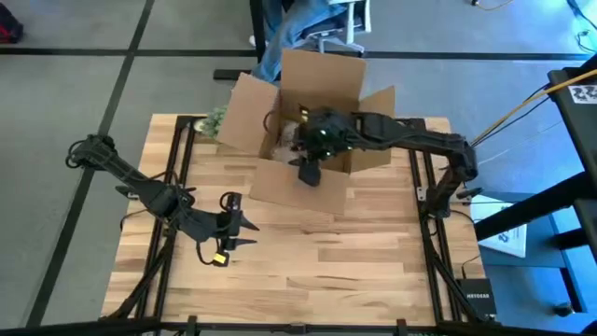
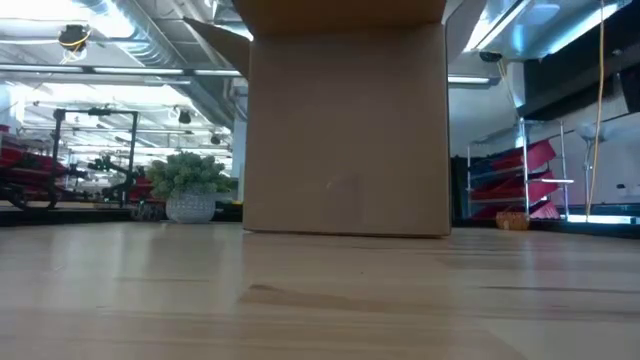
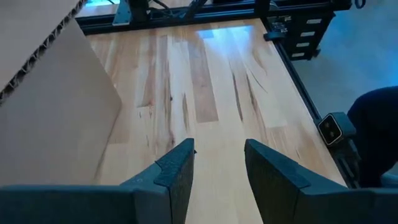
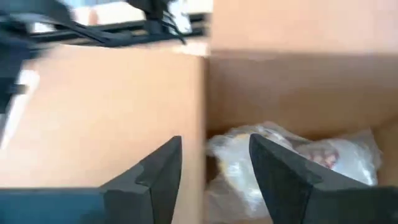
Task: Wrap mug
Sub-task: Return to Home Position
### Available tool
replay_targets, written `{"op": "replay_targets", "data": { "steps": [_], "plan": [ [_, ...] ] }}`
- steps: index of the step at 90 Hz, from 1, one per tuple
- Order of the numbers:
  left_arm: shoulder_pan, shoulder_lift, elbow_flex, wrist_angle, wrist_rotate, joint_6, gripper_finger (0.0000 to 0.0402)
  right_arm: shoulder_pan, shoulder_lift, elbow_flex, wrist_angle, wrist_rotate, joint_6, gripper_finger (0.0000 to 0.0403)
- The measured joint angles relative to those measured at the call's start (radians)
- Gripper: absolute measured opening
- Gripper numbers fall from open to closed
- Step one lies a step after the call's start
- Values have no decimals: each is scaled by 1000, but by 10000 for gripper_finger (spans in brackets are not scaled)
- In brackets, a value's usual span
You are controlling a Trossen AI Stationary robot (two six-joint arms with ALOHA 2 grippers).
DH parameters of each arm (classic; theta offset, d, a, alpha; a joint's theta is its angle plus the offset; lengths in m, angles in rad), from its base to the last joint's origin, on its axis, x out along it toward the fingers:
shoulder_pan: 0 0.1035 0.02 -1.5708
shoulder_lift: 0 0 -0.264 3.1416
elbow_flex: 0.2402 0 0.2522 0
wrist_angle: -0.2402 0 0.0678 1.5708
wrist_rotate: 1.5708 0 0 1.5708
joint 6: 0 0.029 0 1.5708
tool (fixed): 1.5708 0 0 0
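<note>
Box (image 1: 317,89) of cardboard, flaps open, at twelve o'clock on the bench (image 1: 308,271). The right gripper (image 4: 214,146) hangs over the box's six o'clock edge, its fingers (image 4: 155,174) parted wide and holding nothing. Beneath them, inside the box, lies a bundle (image 4: 292,155) in bubble wrap, taken to be a wrapped mug, though which mug cannot be told. The left gripper (image 3: 219,146) hovers low over bare wood at eight o'clock, its fingers likewise apart and empty. From this layout the packing looks done and only the retreat of the arms remains. A sound retreat lifts the right arm straight up first, clear of the box wall and raised flaps, and only then swings it toward three o'clock. A sideways pull begun too low could catch a flap and drag or tip the box. The left arm has open bench toward nine o'clock, with the front flap (image 1: 280,191) lying at its one o'clock. A potted plant (image 2: 190,185) stands at eleven o'clock, beside the box, apart from both arms.
</note>
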Motion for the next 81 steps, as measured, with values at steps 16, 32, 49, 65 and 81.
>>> {"op": "replay_targets", "data": {
  "steps": [16,32,49,65,81],
  "plan": [
    [0,0,0,-2,0,0,116,98,-55,1,-50,47,-1,153],
    [0,0,0,-3,-1,8,83,197,-66,1,-111,53,9,143],
    [0,0,0,-20,-4,11,56,279,-67,1,-150,56,32,138],
    [0,-12,0,-74,-37,-19,38,353,-77,0,-188,141,55,137],
    [-1,-86,-8,-113,-57,-19,20,412,-106,0,-231,217,83,137]
  ]
}}
